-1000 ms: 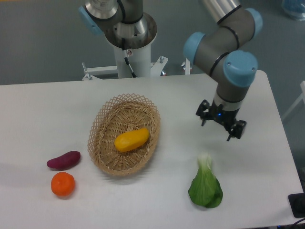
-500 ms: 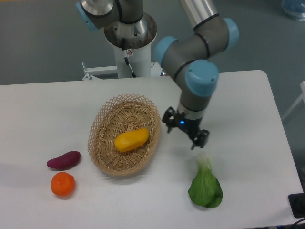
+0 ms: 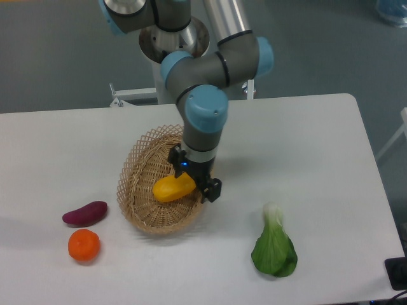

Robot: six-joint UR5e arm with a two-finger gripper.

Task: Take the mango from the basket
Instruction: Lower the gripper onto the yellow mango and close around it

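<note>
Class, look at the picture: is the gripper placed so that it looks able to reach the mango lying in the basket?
Probably yes. The gripper hangs right over the mango's right end inside the basket. Nothing lies on the fruit, and the shallow rim looks too low to block the fingers.

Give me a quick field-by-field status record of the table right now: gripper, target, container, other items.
gripper: over the basket's right side, fingers spread, right above the mango's right end
grasp: none visible; mango not lifted
mango: lying inside the basket, near its middle, partly covered by the gripper at one end
basket: on the table, left of centre
purple sweet potato: on the table, left of the basket
orange fruit: just below the sweet potato
bok choy: on the table, right of the basket, clear of the arm
</note>
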